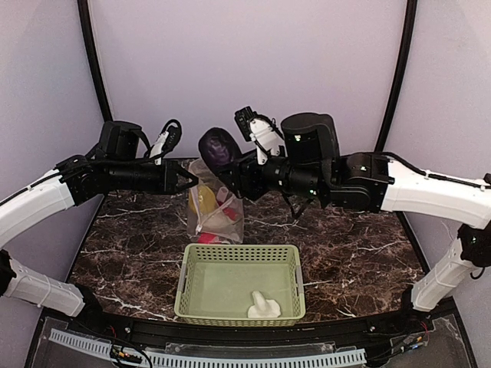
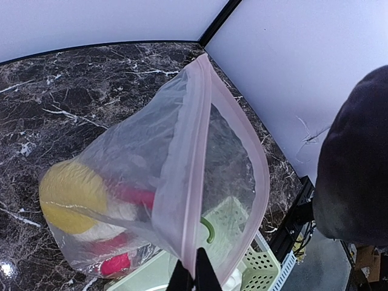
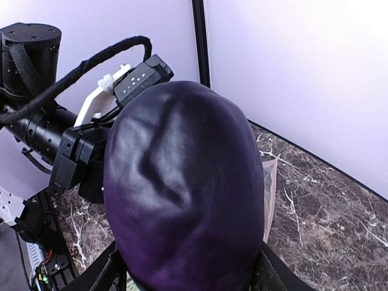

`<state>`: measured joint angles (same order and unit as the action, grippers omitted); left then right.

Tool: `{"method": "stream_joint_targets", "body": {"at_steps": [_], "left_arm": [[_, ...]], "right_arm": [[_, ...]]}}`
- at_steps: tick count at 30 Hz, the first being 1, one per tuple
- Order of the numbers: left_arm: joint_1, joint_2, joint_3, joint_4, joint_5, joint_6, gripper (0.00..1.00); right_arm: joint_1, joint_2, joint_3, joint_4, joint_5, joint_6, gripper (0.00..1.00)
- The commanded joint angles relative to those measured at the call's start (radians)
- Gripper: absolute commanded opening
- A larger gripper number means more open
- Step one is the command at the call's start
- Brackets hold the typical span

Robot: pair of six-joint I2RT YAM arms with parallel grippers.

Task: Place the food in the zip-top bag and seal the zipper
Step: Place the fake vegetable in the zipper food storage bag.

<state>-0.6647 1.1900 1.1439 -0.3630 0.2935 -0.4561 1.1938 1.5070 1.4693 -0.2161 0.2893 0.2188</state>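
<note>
The clear zip-top bag hangs upright over the table's middle, its mouth open, with yellow pepper and red pieces inside. My left gripper is shut on the bag's pinkish zipper strip, pinched between its fingertips. My right gripper is shut on the dark purple eggplant, holding it just above the bag's mouth; the eggplant fills the right wrist view. A white mushroom lies in the pale green basket.
The green basket sits in front of the bag near the table's front edge. Dark marble table extends to both sides. Black frame posts and pale walls enclose the back.
</note>
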Motion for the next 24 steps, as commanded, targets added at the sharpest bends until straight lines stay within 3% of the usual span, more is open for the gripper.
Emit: {"method": "stream_joint_targets", "body": {"at_steps": [1,10,24], "left_arm": [[0.007,-0.012,-0.001,0.009,0.02,0.009,0.01],[0.007,-0.005,-0.008,0.018,0.028,0.001,0.01],[0.006,-0.001,0.002,0.017,0.021,-0.005,0.01]], "right_arm": [[-0.035,0.035,0.008,0.205,-0.033,-0.048,0.6],[-0.071,0.123,0.03,0.329,-0.11,-0.087,0.6],[-0.104,0.187,-0.043,0.358,-0.134,-0.074,0.62]]}}
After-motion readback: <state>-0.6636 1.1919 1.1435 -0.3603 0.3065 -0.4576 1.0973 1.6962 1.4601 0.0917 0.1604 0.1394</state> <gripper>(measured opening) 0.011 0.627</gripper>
